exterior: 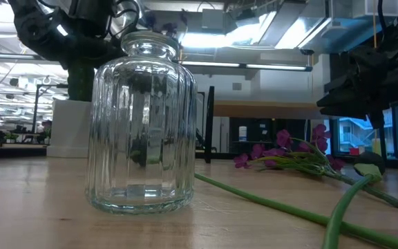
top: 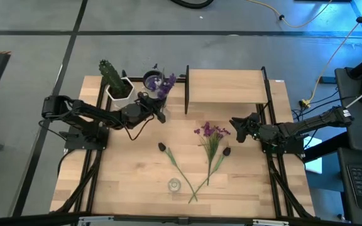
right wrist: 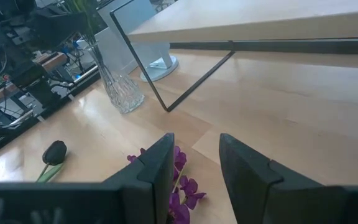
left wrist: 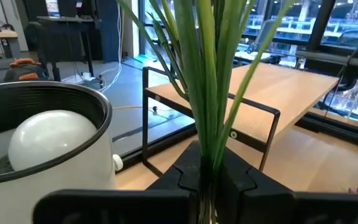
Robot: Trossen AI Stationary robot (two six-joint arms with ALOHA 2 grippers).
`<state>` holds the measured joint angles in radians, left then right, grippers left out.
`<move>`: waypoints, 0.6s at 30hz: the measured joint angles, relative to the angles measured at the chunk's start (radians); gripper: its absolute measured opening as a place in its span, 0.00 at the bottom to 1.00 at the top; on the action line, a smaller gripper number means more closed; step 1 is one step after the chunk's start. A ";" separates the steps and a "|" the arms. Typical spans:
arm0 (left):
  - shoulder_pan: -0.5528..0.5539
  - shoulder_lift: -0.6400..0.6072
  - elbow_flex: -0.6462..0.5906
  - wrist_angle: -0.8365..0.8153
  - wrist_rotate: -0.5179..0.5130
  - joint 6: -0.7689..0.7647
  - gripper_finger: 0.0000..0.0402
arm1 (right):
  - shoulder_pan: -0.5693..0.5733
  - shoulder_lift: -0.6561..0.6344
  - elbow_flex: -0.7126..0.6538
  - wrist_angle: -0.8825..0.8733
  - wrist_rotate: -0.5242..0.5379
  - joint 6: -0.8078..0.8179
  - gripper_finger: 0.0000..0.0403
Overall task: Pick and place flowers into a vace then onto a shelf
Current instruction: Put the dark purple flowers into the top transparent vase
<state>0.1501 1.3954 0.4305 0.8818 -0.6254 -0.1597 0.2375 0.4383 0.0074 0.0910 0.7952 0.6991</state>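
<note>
Shelf [top: 225,86]: light wooden board on thin black posts, beyond both my grippers at the far side of the table [top: 137,188]. Nothing stands on it, so the last step is not yet done.

Cactus [top: 112,76] in a white pot, far-left corner, just beside my left gripper [top: 159,113]. Not part of the job.

Left gripper is clenched on the green stems of the darker violet bunch [top: 164,86], stems upright between my fingers [left wrist: 241,180] in the left wrist view. The blooms sit over the cut-glass vase [right wrist: 120,90], which stands between cactus and shelf. I judge the upright hold is so the stems can go straight down its neck; whether they are already inside, I cannot tell.

Right gripper [top: 235,129] hovers over the tabletop with fingers parted, holding nothing. The pinker bunch [top: 210,132] lies flat just in front of it, blooms toward the shelf, stems trailing toward the near edge. I judge this is staging for the next pick.

A ribbed glass jar [top: 174,184] stands near the front edge, well apart from both grippers. A dark bud [top: 162,147] on a loose stem lies between.

No labels or legible writing seen.
</note>
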 joint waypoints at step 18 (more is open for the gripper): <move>-0.035 -0.040 0.000 -0.037 -0.005 0.071 0.39 | 0.000 0.000 0.000 0.000 -0.001 0.000 0.32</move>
<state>0.1152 1.3551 0.4301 0.8452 -0.6299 -0.0887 0.2377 0.4381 0.0075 0.0910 0.7939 0.6987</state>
